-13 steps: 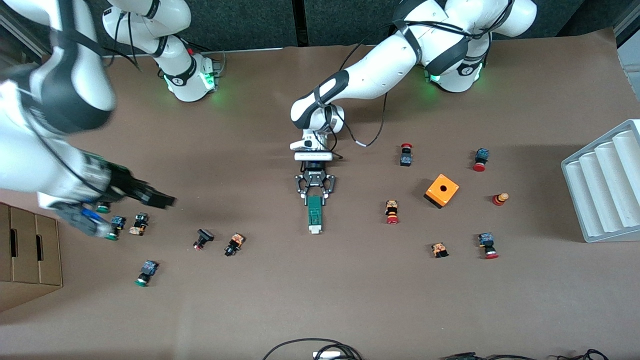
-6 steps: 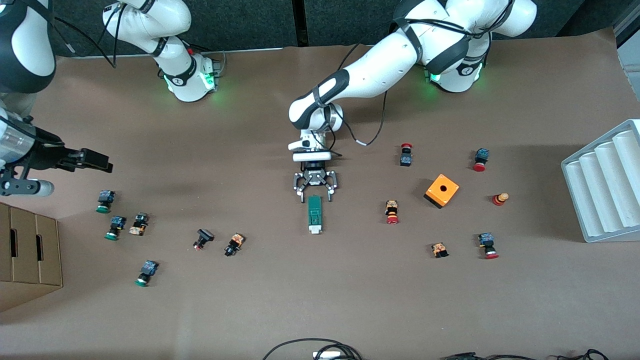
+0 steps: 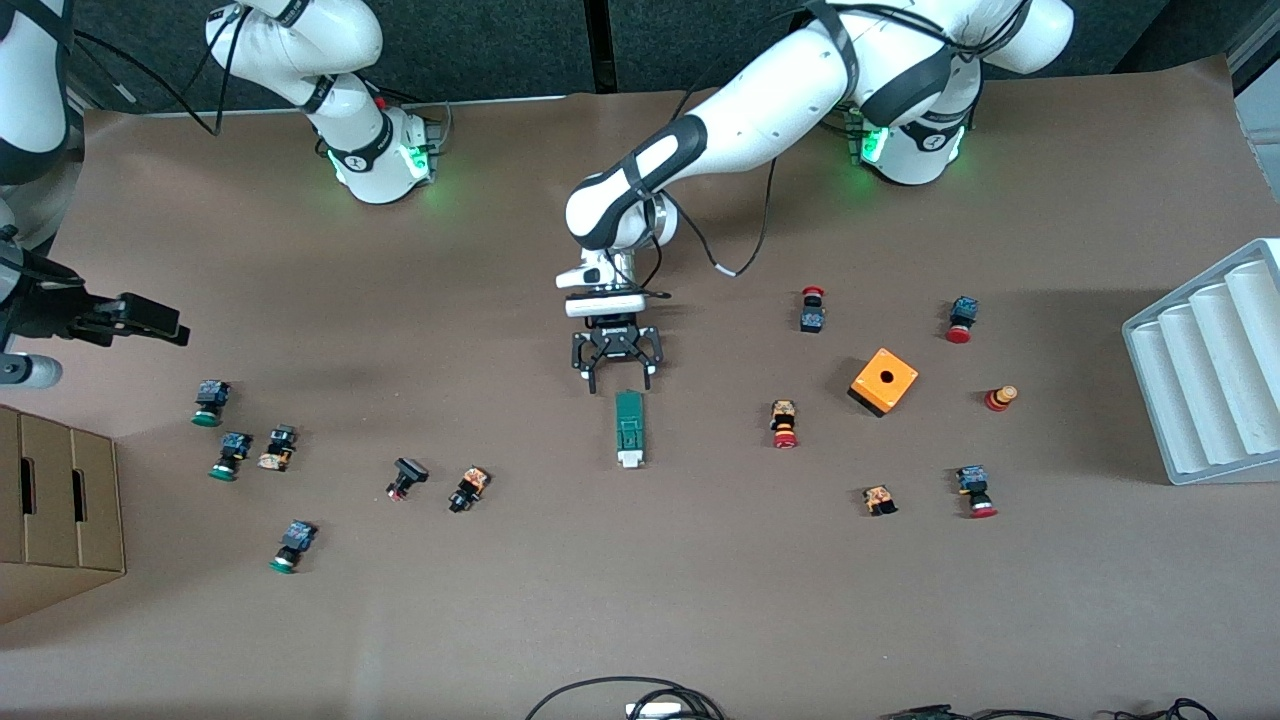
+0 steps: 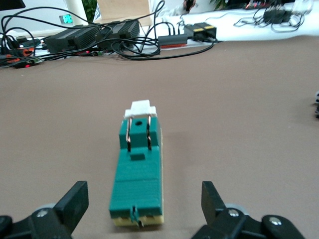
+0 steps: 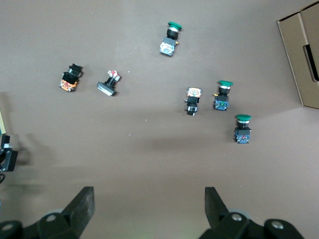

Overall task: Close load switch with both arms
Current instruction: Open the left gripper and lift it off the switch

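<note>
Front view: switch (image 3: pixel 628 430) lies mid-counter (image 3: pixel 640 580), white end nearer the camera, nothing holding it. Left gripper (image 3: pixel 613 377) hangs just off its green end, fingers apart. Right gripper (image 3: pixel 150 318) spread open near the right arm's counter edge.

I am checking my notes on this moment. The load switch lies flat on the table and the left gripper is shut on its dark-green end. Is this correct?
Not quite. The load switch does lie flat on the table, but the left gripper is open and not on it: the left wrist view shows its fingers spread apart, clear of the dark-green end.
</note>
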Motion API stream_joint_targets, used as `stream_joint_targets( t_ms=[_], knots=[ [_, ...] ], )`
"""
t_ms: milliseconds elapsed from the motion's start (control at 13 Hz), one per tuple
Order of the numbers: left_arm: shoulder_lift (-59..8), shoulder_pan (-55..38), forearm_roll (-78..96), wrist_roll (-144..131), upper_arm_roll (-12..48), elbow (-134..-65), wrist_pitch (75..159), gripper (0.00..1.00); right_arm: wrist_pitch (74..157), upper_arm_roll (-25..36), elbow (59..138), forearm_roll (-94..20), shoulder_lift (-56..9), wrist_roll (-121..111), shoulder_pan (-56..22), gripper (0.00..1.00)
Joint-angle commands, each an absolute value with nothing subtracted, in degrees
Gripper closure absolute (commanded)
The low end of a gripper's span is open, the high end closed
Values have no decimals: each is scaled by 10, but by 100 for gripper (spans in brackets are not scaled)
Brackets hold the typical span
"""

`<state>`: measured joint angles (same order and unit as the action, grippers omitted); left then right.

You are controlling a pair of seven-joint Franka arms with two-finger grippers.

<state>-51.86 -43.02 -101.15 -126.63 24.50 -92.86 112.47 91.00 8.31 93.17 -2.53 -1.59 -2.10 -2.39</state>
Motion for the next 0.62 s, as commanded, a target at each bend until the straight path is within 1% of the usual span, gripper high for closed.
stream_joint_targets(
  t_ms=[0,154,540],
  knots=[
    [-480,-410,-946,-1178,254,-934,1152,0,906,79,921,-11,-11,-26,-18,0],
    [-449,-398,-881,-1099,255,-935,1178,0,906,79,921,-14,-12,-24,-18,0],
    [-387,-370,-691,-856,258,-923,1202,0,927,78,918,-11,-17,-24,-23,0]
  ],
)
